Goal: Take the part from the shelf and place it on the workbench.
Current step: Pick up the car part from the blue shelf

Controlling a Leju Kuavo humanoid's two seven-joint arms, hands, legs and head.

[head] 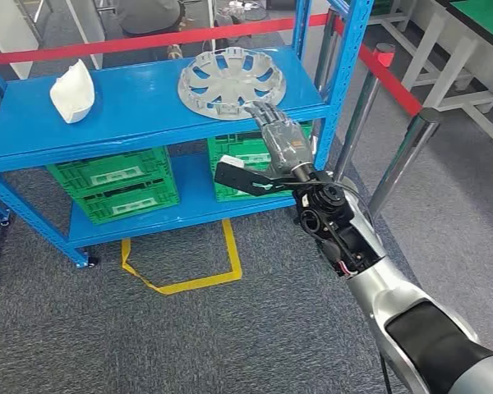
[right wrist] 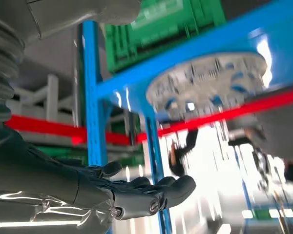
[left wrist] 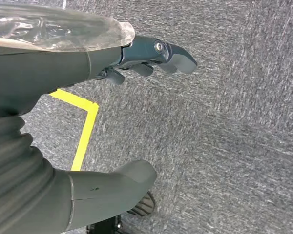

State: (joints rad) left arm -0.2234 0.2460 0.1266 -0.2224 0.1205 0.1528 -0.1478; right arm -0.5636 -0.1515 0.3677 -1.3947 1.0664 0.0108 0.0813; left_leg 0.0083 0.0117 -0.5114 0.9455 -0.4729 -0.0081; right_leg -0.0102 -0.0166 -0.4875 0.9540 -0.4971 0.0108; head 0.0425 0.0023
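Hubcap (head: 232, 82), silver, spoked, lies flat on blue shelf (head: 132, 107).

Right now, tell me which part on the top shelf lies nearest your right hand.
The silver hubcap. It lies at the shelf's right end, just beyond the right hand; the white part sits far off at the left end.

Blue shelf (head: 139, 107). On top deck: silver-grey spoked wheel cover (head: 232, 80); white part (head: 73, 92). On lower deck: green ribbed crates (head: 113, 183) with pale labels. Behind shelf: red barrier tape (head: 151, 39). Below shelf: grey speckled carpet (head: 169, 336) marked with yellow tape (head: 188, 283). Before shelf: dark grey right hand (head: 280, 135) on silver arm.
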